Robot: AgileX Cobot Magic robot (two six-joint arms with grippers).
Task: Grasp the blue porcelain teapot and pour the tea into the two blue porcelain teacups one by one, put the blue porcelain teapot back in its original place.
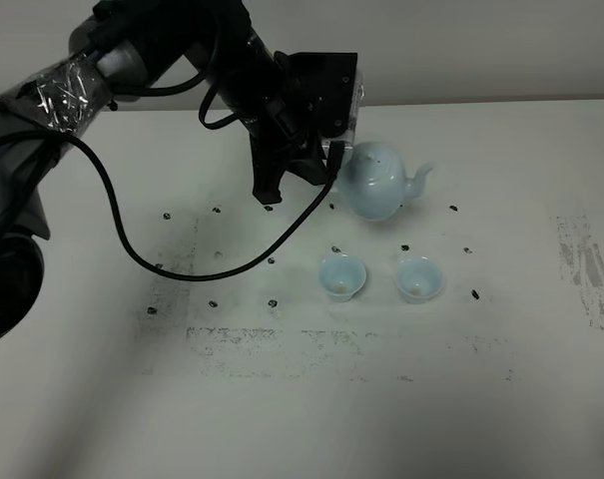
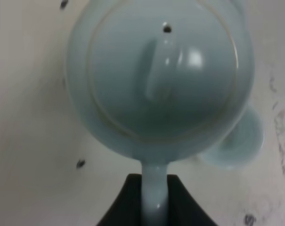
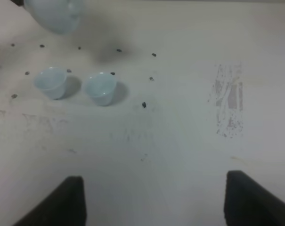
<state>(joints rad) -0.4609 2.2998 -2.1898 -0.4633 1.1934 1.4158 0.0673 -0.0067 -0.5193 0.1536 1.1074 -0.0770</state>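
Left gripper point(image 2: 155, 190) is clamped narrow on the loop handle of the blue porcelain teapot point(image 1: 374, 182), which hangs roughly level off the table just behind the left teacup point(image 1: 341, 276) and right teacup point(image 1: 418, 278). Probably the carry before a pour; next, bring the spout over one cup and tip. Right gripper point(image 3: 154, 200) is spread wide, empty

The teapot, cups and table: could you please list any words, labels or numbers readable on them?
None can be read.
The teapot and both cups are plain pale blue glaze.
The table bears only small dark specks and scuffs, no letters or numbers.
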